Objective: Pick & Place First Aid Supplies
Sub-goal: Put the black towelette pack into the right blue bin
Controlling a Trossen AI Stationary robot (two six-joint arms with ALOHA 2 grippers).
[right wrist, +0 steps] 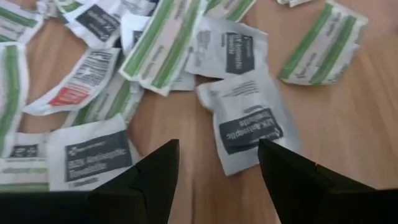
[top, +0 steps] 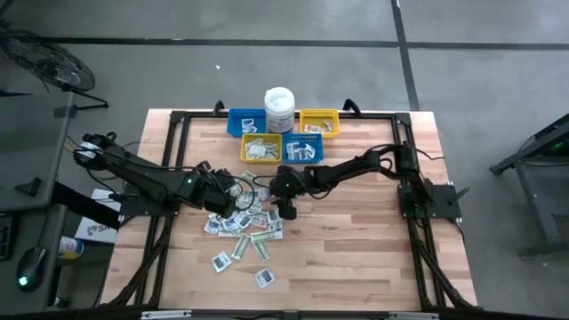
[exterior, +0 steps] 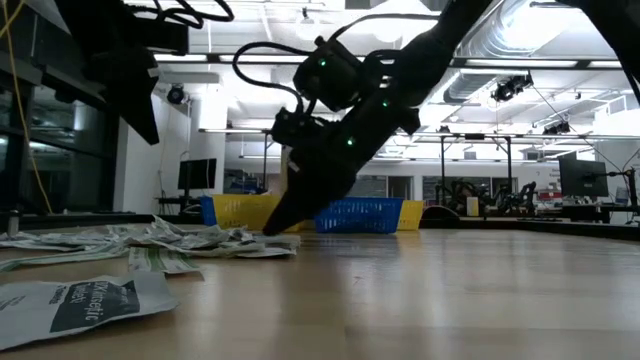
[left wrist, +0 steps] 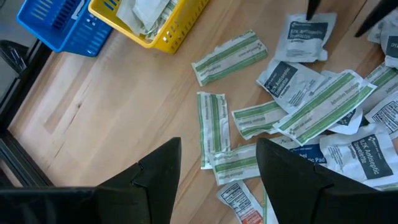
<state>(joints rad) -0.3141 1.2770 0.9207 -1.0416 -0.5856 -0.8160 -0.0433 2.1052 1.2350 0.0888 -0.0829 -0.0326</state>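
Both hands' fingers apart, empty: right hand (right wrist: 217,171) over overlapping antiseptic packets (right wrist: 245,121) risks pinching two; left hand (left wrist: 219,171) crowds nearby.

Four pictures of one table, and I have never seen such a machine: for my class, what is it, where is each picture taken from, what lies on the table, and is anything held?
It is a robot with two dark arms, each ending in a two-finger gripper. One picture looks straight down on the table, one looks level across its top, and two come from cameras on the wrists.

A heap of flat paper packets lies on the wood: white squares with dark print and green-and-white strips. At the far edge stand blue and yellow bins and a white tub.

The left gripper and the right gripper both hang open over the heap. Neither holds anything.
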